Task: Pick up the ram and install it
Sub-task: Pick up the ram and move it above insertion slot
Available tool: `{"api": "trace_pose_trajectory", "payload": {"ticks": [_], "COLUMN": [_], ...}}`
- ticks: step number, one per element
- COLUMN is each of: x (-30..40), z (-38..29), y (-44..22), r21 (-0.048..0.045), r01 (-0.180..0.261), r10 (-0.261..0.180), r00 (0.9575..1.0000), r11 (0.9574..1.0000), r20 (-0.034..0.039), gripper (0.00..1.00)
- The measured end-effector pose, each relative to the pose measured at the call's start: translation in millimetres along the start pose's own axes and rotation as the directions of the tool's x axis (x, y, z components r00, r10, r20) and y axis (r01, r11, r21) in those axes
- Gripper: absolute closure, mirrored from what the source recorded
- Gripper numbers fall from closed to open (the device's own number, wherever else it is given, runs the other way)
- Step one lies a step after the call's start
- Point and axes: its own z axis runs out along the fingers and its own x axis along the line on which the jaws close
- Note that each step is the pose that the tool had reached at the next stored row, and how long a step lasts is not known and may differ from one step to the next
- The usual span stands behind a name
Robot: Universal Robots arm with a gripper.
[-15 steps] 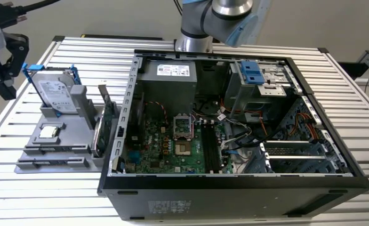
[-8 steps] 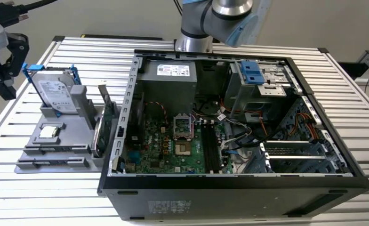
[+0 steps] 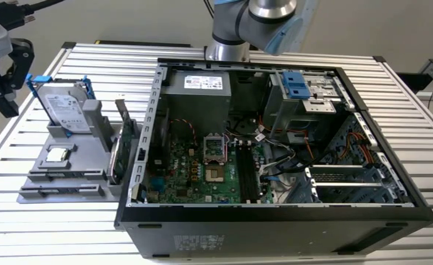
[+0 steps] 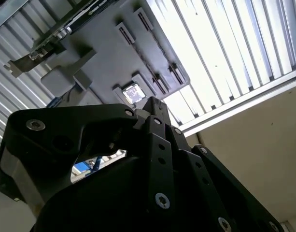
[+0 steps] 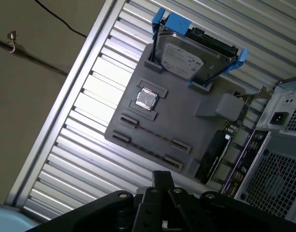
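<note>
Two rams stand edge-on in the gray tray [image 5: 186,128] by the counter's [image 5: 85,101] edge. Your claw [image 5: 162,178] hangs above them, closed on nothing. You'd best open wide, square up across one stick's thin faces, and descend straight.

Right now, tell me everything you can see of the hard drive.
The hard drive is a flat silver slab with a white label on its broad face. A blue bracket clasps its edges. It stands on edge in the grey holder, to the exterior view's left of the case, apart from it.
</note>
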Motion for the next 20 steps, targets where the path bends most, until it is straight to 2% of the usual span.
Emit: {"api": "trace_pose_trajectory", "payload": {"ticks": [20], "x": [0.0], "z": [0.0], "y": [0.0], "r21": [0.0006], "r01": [0.075], "r10": [-0.075], "r00": [0.9972], "r11": [0.9972], "r20": [-0.0045], "gripper": [1.00]}}
